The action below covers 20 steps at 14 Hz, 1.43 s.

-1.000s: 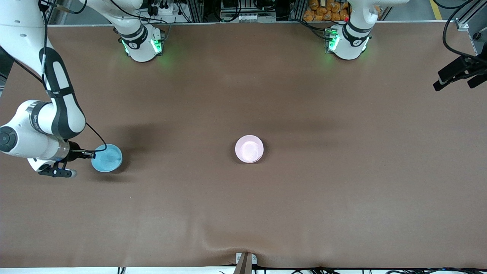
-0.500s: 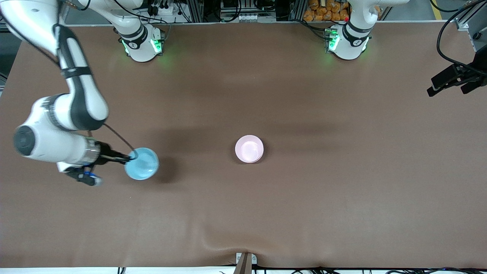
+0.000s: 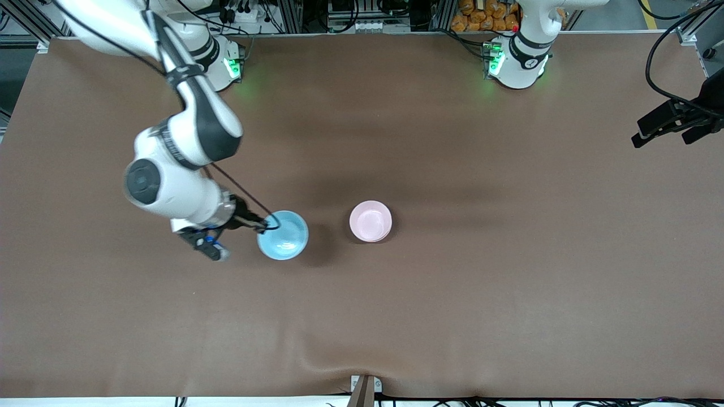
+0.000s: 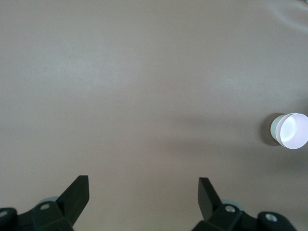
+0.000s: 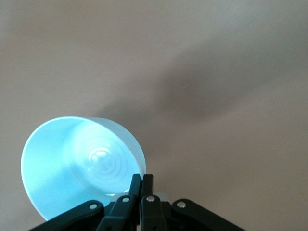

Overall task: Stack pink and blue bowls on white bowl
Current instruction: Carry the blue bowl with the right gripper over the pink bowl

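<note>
My right gripper (image 3: 266, 224) is shut on the rim of the light blue bowl (image 3: 284, 236) and holds it above the table, beside the pink bowl (image 3: 370, 221). In the right wrist view the fingers (image 5: 142, 180) pinch the blue bowl's wall (image 5: 72, 163), with its inside turned toward the camera. The pink bowl stands upright at the middle of the table and also shows in the left wrist view (image 4: 291, 131). The white bowl shows under the pink bowl, which is nested in it. My left gripper (image 3: 659, 141) hangs open and empty (image 4: 143, 185) over the left arm's end of the table.
The brown table cover (image 3: 452, 311) has a raised wrinkle near the front edge, by a small bracket (image 3: 365, 387). The two arm bases (image 3: 517, 62) stand along the robots' edge.
The right arm has swung the blue bowl from the right arm's end of the table to just beside the pink bowl. The left gripper has drifted slightly, still open.
</note>
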{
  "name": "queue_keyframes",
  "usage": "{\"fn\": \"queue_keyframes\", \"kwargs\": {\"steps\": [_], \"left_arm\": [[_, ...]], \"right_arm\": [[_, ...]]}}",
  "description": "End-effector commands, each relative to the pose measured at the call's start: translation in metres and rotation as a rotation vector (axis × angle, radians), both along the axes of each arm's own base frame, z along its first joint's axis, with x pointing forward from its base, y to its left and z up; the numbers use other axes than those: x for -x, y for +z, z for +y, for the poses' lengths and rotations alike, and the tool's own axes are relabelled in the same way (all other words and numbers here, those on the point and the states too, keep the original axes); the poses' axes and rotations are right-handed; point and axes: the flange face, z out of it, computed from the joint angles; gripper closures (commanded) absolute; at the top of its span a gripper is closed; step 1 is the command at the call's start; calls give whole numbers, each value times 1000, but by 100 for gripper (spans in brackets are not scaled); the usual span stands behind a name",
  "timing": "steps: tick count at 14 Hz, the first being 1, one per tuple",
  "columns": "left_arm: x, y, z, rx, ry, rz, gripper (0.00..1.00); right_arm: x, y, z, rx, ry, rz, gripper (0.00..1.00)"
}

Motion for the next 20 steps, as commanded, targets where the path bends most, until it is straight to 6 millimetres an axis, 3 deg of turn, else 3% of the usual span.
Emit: {"fn": "queue_keyframes", "kwargs": {"steps": [1,3,4,9,11,14,20], "left_arm": [[-1,2,0,-21,-21,-13,0],[-1,3,-1,-21,-23,-14,0],[0,5,-1,-19,-23,-17,0],[0,5,-2,-21,-24,-17,0],[0,5,-3,-22,-25,-17,0],[0,5,-2,-24,-24,-17,0],[0,4,-2,-24,-25,-16,0]], "right_arm": [[15,-24,65,-26,-87,-3,100],[35,-39,106,-21,-87,3,100],[41,-46,118,-16,-99,2,100],[64,-56,154,2,-108,-1,100],[72,-76,169,10,-117,-10,100],[76,-95,180,38,-135,-44,100],[88,-102,194,45,-131,-36,100]]}}
